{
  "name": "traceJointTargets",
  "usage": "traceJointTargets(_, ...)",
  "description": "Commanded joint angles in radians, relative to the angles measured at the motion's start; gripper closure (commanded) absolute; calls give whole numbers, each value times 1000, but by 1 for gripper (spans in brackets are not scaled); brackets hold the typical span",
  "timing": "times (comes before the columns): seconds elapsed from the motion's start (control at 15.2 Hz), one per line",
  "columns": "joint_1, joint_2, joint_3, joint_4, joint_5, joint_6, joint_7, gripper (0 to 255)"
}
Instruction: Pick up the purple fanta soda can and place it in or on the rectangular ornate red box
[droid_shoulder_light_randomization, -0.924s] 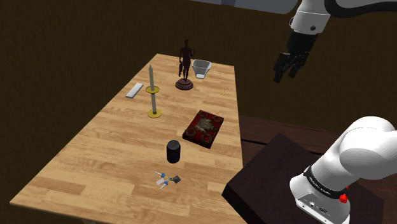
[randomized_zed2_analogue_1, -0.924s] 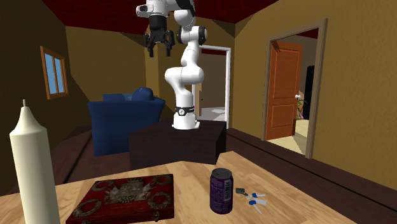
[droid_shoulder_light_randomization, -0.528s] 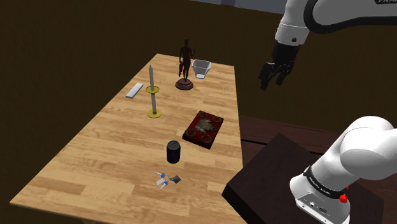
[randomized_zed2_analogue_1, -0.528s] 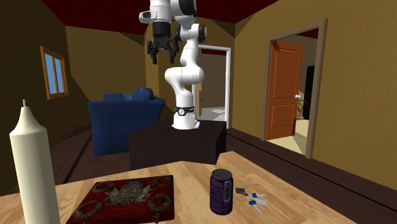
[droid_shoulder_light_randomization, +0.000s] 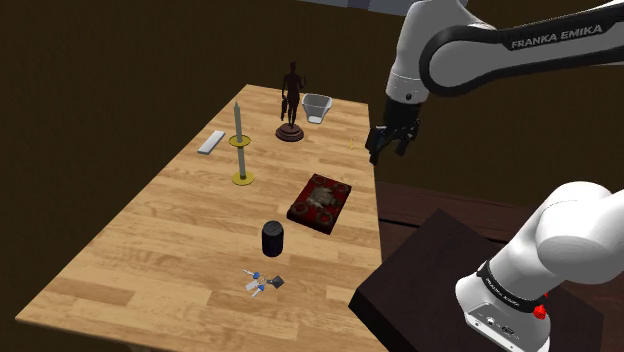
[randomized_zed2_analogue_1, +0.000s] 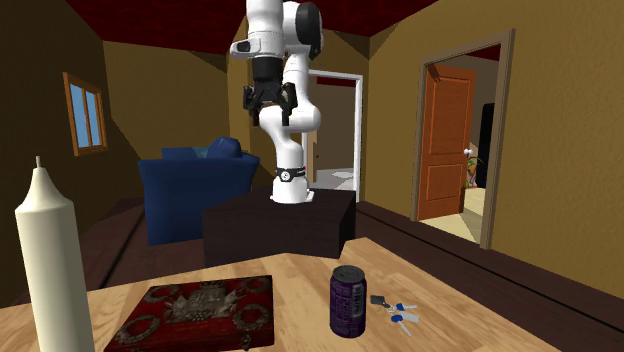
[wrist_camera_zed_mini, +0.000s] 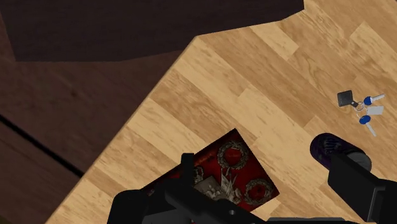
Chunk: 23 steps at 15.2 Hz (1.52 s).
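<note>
My claw (wrist_camera_zed_mini: 262, 164) hangs released and empty, high above the table (wrist_camera_zed_mini: 267, 63) near its edge, with the red box (wrist_camera_zed_mini: 236, 157) just beneath it. I'd move past the box to the purple can (wrist_camera_zed_mini: 329, 147), upright between box and keys (wrist_camera_zed_mini: 361, 108), and drop straight down with a finger either side. The second exterior view shows the can's purple label, where the shoulder view gives a plain dark cylinder.

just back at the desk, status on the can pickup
Pincer open, empty, high by the table edge. Purple can upright, untouched, apart from red box. Keys lie near can, not blocking.
</note>
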Motion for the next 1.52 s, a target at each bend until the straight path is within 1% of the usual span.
traceJointTargets(0.0, 7, 62, 24, 5, 8, 60, 31, 0)
traceJointTargets(0.4, 23, 276, 90, 61, 2, 219, 130, 0)
traceJointTargets(0.79, 42, 509, 136, 166, -52, 344, 245, 0)
traceJointTargets(1.06, 69, 668, 144, 262, -107, 403, 325, 0)
traceJointTargets(1.45, 133, 905, 125, 445, -184, 449, 427, 0)
